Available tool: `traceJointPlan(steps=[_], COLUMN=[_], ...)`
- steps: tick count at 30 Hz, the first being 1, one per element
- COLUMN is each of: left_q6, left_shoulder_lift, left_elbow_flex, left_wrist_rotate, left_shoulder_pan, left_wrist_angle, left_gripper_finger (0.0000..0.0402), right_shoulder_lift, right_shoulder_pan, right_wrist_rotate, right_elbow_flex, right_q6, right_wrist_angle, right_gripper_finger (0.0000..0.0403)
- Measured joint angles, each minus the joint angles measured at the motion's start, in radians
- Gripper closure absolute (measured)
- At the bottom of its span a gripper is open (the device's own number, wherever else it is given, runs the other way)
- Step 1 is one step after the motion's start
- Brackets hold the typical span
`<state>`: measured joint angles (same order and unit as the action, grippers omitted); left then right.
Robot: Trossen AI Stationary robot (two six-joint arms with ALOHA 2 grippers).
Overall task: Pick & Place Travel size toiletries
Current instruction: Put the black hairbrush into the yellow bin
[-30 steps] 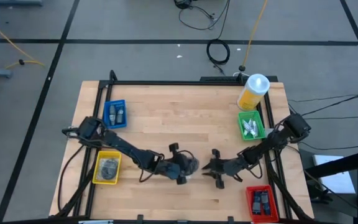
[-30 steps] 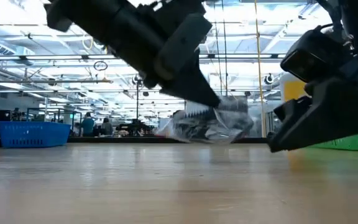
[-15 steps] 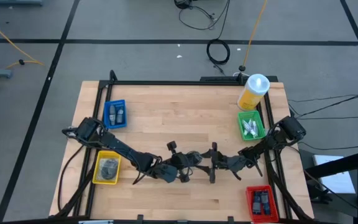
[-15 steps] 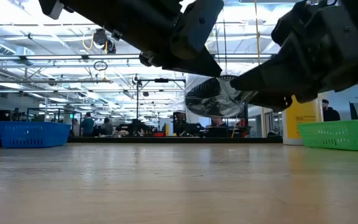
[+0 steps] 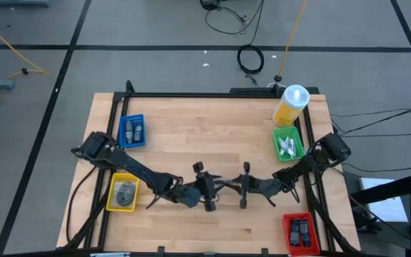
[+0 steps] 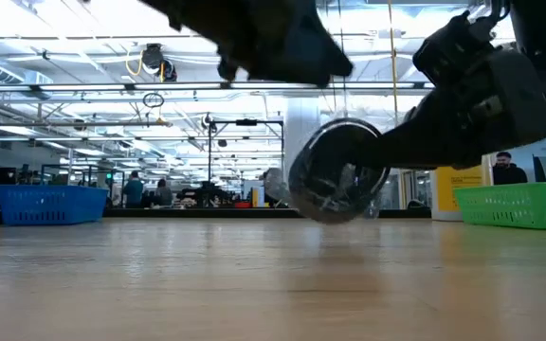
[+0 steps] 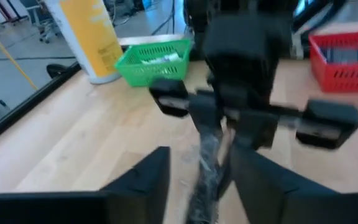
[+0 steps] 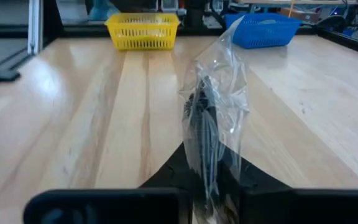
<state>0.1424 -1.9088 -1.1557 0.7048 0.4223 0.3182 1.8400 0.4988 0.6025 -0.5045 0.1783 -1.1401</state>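
Note:
A round dark bundle in a clear bag (image 6: 337, 182) hangs over the table's middle, between my two grippers (image 5: 225, 185). My right gripper (image 5: 240, 189) is shut on it. My left gripper (image 5: 211, 191) is open just left of it. In the left wrist view its fingers stand on either side of the bag (image 7: 207, 162) without touching. The travel size toiletries lie elsewhere: white tubes in the green bin (image 5: 289, 145) and grey-blue mini bottles in the blue bin (image 5: 132, 130). My right gripper pinches the clear bag between its two fingers at the bag's edge nearest the gripper (image 8: 209, 186). The fingers come level from the table's right side. The bag is lifted clear and stands on edge, with its round face (image 6: 335, 185) toward the table's near edge.
A yellow bin (image 5: 123, 193) with another dark bundle sits at the near left. A red bin (image 5: 298, 231) with black gadgets is at the near right. A tall yellow container with a white lid (image 5: 291, 105) stands behind the green bin. Bare wood lies in the table's middle and far half.
The bag, held low by my left gripper a second ago, has been lifted clear of the table. My right gripper moved left toward it and took hold. My left gripper has let go and risen. The bag now hangs from the right gripper alone, round face toward the near edge.

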Motion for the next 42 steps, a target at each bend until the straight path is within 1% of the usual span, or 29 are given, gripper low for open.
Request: traceJointPlan(steps=[2,5,7,10,11,13,16,20,23,26,32,38,42], left_q6=[0.023,0.080,0.110,0.126,0.126,0.122,0.083,0.006,-0.018,-0.012,-0.010,-0.030,-0.064], left_shoulder_lift=[0.037,0.077,0.081,0.067,0.056,0.034,0.000,-0.037,-0.045,-0.046,-0.046,-0.046,-0.046], left_elbow_flex=[0.000,0.000,0.000,0.000,-0.001,0.000,0.000,0.000,0.000,0.000,0.000,0.000,0.000], left_wrist_rotate=[0.000,-0.018,-0.061,-0.133,-0.159,-0.173,-0.204,-0.273,-0.289,-0.291,-0.431,-0.425,-0.415], left_shoulder_pan=[0.003,0.005,-0.002,-0.011,-0.014,-0.018,-0.018,-0.021,-0.029,-0.040,-0.076,-0.088,-0.087], left_wrist_angle=[-0.052,-0.141,-0.160,-0.163,-0.148,-0.138,-0.066,0.051,0.116,0.141,0.154,0.146,0.144], left_gripper_finger=[0.0207,0.0170,0.0153,0.0140,0.0139,0.0139,0.0143,0.0144,0.0144,0.0144,0.0141,0.0123,0.0124], right_shoulder_lift=[-0.012,-0.034,-0.060,-0.103,-0.119,-0.152,-0.201,-0.238,-0.249,-0.248,-0.248,-0.248,-0.248], right_shoulder_pan=[0.002,0.013,0.029,0.059,0.067,0.086,0.106,0.114,0.114,0.114,0.114,0.118,0.118], right_wrist_rotate=[-0.003,-0.003,-0.002,-0.004,-0.004,-0.005,-0.005,-0.004,-0.004,-0.005,-0.006,-0.006,-0.006], right_elbow_flex=[0.004,0.013,0.026,0.048,0.054,0.069,0.090,0.114,0.132,0.138,0.138,0.137,0.137], right_q6=[-0.003,0.008,-0.004,-0.047,-0.061,-0.083,-0.106,-0.112,-0.112,-0.112,-0.095,-0.108,-0.095], right_wrist_angle=[0.024,0.059,0.075,0.070,0.070,0.069,0.073,0.079,0.080,0.076,0.076,0.077,0.076], right_gripper_finger=[0.0375,0.0361,0.0362,0.0376,0.0380,0.0381,0.0375,0.0367,0.0374,0.0379,0.0369,0.0376,0.0370])
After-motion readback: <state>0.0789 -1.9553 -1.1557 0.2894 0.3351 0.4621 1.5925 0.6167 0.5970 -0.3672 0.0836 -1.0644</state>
